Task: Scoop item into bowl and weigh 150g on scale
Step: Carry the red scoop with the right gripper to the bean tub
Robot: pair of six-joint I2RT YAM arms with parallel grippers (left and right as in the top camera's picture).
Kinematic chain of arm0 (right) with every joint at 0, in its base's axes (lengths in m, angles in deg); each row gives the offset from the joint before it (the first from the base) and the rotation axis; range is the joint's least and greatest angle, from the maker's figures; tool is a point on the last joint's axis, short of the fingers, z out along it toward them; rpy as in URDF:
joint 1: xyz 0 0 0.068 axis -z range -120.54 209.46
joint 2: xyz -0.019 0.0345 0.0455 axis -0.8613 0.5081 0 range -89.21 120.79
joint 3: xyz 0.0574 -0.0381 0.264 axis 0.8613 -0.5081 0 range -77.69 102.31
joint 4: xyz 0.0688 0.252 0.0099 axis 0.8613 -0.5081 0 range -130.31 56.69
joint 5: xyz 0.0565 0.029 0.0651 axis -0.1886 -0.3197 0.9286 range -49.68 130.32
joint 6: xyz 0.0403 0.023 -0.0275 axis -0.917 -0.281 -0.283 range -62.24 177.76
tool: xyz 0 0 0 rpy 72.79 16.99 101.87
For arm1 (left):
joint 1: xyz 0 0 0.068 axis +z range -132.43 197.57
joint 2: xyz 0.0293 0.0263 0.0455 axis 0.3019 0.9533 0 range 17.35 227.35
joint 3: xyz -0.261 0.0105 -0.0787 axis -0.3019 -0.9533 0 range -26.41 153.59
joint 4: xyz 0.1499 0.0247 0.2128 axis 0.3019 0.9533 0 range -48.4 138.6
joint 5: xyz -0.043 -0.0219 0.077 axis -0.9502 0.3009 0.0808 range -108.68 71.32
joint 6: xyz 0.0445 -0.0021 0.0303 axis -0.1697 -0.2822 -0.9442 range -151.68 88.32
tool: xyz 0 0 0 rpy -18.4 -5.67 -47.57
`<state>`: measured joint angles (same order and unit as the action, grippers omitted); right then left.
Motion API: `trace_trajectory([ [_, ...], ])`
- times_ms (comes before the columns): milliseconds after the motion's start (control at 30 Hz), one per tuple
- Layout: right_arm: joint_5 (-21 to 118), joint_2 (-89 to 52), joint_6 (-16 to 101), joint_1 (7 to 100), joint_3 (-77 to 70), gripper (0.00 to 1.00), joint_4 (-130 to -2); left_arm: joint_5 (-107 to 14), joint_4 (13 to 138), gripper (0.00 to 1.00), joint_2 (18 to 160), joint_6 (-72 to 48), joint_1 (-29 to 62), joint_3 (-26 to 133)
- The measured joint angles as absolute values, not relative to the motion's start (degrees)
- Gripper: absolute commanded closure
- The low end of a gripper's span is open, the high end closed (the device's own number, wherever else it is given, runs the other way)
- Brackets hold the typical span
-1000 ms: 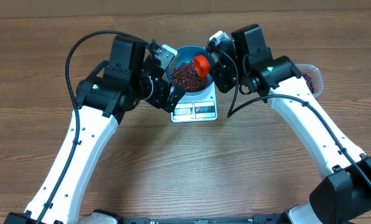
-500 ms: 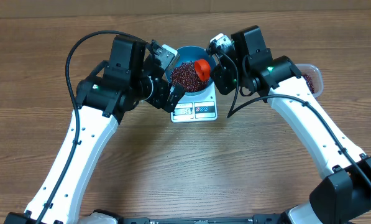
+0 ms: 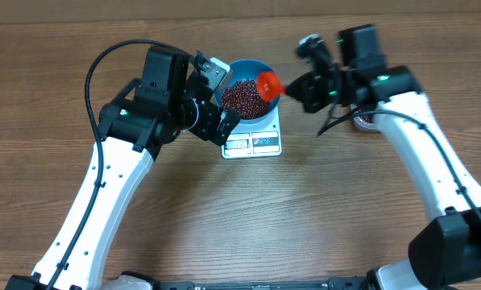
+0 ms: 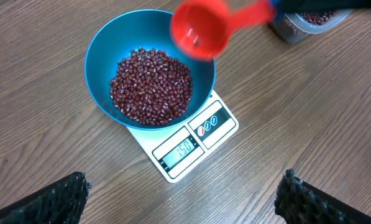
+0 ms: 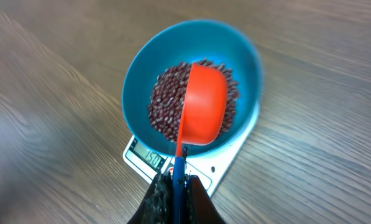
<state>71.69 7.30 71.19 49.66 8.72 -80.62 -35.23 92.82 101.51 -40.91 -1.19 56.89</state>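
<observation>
Two arms meet over a wooden worktop (image 3: 304,201) in the overhead view. The blue bowl (image 3: 248,64) sits on the white scale (image 3: 256,143), with the dark red-brown beans (image 3: 244,97) heaped inside. The left fingers (image 3: 226,125) are spread wide on the bowl's left side, grasping nothing. The right fingers (image 3: 298,84) are clenched on the handle of a red scoop (image 3: 268,83), which hangs over the bowl's right rim. A clear tub (image 3: 367,122) lies mostly hidden under the right arm.

From the left wrist, the beans (image 4: 151,84) cover the floor of the bowl (image 4: 104,56). The scale (image 4: 216,121) juts out from beneath, and its display (image 4: 182,149) appears to read 150. The scoop (image 4: 201,31) is tipped on its side above the far rim, its cup looking empty. The tub (image 4: 303,22), with beans in it, stands near the top edge. Both fingertips (image 4: 54,196) sit in the bottom corners, far apart.

From the right wrist, the fingers (image 5: 163,199) pinch the scoop's handle. The cup (image 5: 204,106) shows its back above the beans (image 5: 163,102) in the bowl (image 5: 138,68), with the scale (image 5: 225,158) below.
</observation>
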Motion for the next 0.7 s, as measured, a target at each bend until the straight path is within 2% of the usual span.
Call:
trace_trajectory([
  [167,76.33,3.93,71.04,57.59,8.72,0.96,-82.98,-35.23,92.82,0.0,101.51,-40.91,-1.19,56.89],
  [333,73.86,-0.18,70.23,64.83,8.79,0.96,-86.94,-35.23,92.82,0.0,101.51,-40.91,-1.19,56.89],
  [500,60.04,-0.85,65.44,68.94,8.92,0.96,-90.48,-35.23,92.82,0.0,101.51,-40.91,-1.19,56.89],
  [700,40.68,-0.83,61.38,66.71,8.9,0.96,-91.04,-35.23,92.82,0.0,101.51,-40.91,-1.19,56.89],
])
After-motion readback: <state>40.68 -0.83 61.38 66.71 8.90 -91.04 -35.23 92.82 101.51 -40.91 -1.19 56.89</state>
